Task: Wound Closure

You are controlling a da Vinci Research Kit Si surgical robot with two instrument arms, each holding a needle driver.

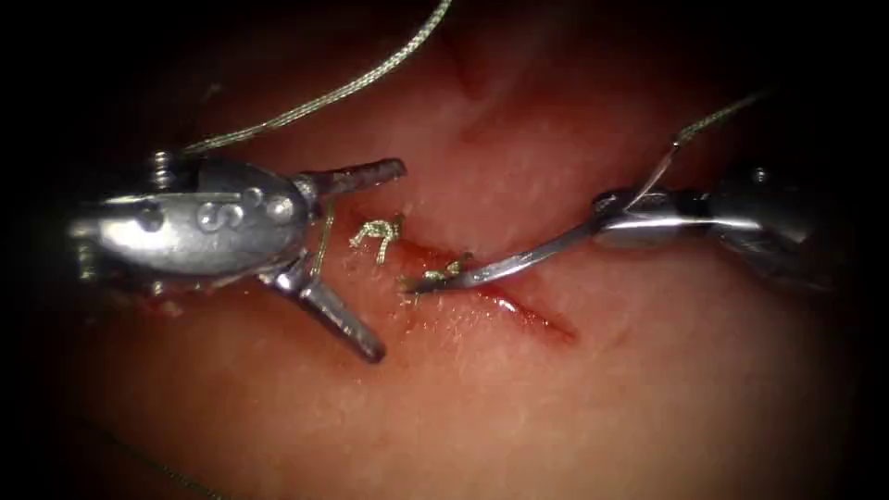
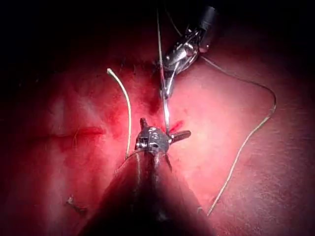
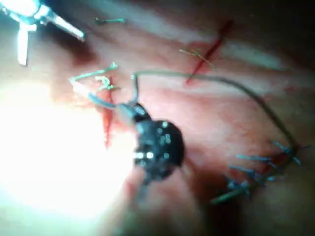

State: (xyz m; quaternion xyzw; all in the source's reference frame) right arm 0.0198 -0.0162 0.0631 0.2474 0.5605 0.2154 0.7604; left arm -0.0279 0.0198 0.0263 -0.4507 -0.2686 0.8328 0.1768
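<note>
We read the left tool [image 1: 356, 259] with its fingers [image 1: 356, 176] spread wide apart, holding nothing; it sits just left of the cut [image 1: 519, 310], and a strand of thread [image 1: 324, 102] runs up and away from behind its body. The right tool [image 1: 616, 211] has its fingers clamped on the needle [image 1: 519, 261] near the swaged end, where the thread leaves it. The needle curves leftward and down, and its tip meets the tissue [image 1: 556, 407] at the cut, next to a knotted stitch [image 1: 380, 233] and short thread ends [image 1: 435, 273]. We cannot tell how deep the tip sits. Red fluid [image 1: 482, 296] lines the cut.

Judgement: a further stitch is in hand, needle at the wound edge. The next move would call for a firm hold by the right tool and the open left tool placed to meet the tip; the loose ends nearby could foul the needle.
</note>
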